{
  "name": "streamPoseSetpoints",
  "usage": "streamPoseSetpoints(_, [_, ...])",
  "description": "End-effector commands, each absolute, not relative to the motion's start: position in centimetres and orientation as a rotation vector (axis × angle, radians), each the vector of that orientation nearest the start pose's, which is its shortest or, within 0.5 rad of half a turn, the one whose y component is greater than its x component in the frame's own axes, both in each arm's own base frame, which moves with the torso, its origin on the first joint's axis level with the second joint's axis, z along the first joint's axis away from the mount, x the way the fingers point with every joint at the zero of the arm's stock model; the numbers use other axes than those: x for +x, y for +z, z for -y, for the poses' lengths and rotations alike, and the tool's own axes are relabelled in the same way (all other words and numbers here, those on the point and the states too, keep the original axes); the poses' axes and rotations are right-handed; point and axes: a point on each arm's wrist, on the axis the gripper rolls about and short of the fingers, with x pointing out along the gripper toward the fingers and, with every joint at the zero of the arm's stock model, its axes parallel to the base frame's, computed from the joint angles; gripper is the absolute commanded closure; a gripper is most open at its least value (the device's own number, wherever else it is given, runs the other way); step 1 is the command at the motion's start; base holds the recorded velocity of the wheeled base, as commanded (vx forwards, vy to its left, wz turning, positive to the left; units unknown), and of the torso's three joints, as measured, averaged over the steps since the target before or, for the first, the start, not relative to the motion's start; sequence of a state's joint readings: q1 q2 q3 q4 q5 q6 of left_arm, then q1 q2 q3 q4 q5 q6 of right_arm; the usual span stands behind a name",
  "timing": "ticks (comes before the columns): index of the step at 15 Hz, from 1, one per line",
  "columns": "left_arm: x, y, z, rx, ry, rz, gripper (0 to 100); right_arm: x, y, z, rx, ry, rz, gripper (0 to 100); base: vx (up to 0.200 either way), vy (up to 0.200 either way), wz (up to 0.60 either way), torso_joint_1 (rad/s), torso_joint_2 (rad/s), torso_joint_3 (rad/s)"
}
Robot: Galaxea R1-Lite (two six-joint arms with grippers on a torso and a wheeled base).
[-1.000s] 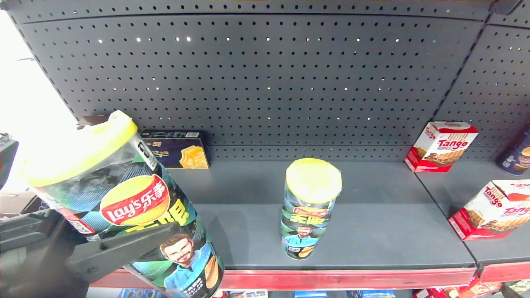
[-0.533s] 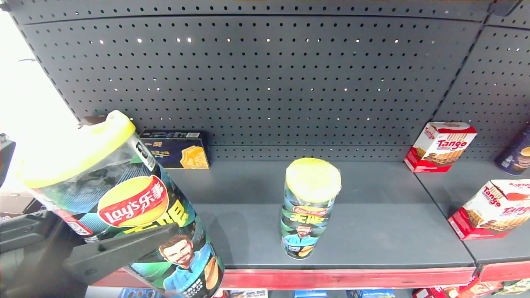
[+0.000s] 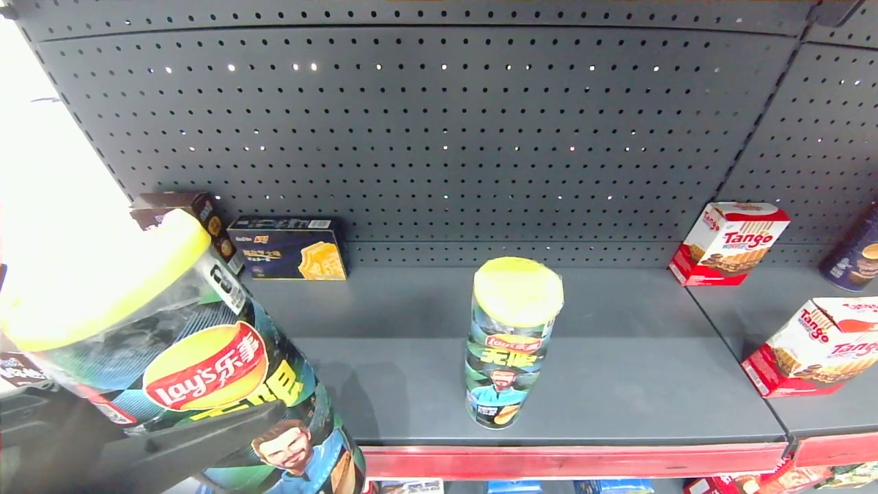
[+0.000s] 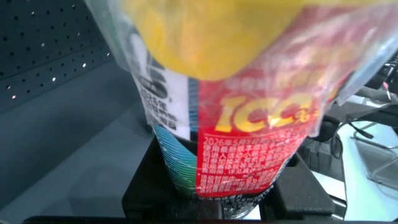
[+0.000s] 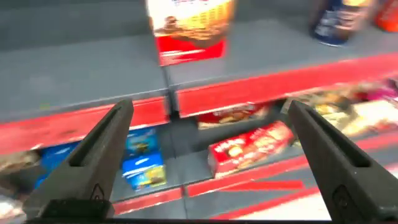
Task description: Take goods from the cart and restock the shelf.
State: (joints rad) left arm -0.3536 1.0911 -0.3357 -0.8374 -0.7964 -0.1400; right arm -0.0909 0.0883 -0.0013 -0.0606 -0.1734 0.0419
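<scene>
A chips can with a yellow lid and a green and blue label tilts at the lower left of the head view, in front of the shelf's left end. My left gripper is shut on its body, one dark finger crossing the label. From the left wrist the same can rises out of that gripper. A matching can stands upright mid-shelf on the grey deck. My right gripper is open and holds nothing, facing the shelf's red front edge.
A dark blue box and a brown box sit at the back left of the shelf. Red-and-white wafer boxes and a blue can stand at the right. Snack packs fill the lower shelf.
The held can has moved down and to the left, uncovering the brown box behind it. The can on the shelf has stayed put.
</scene>
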Motion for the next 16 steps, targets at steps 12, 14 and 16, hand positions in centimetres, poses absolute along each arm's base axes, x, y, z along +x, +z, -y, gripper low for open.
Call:
streamPoseSetpoints(12, [12.0, 22.0, 7.6, -0.105, -1.256, 0.023, 100, -1.5, 7.8, -0.1, 0.0, -0.145, -0.097, 0, 0.0, 0.0, 0.0, 0.0, 0.0, 0.0])
streamPoseSetpoints(14, [12.2, 21.9, 7.7, -0.105, -1.263, 0.016, 100, -1.5, 7.8, -0.1, 0.001, -0.147, -0.097, 0, 0.0, 0.0, 0.0, 0.0, 0.0, 0.0])
streamPoseSetpoints(16, [12.7, 21.5, 7.9, -0.107, -1.259, -0.008, 100, -1.5, 7.8, -0.1, 0.001, -0.147, -0.098, 0, 0.0, 0.0, 0.0, 0.0, 0.0, 0.0])
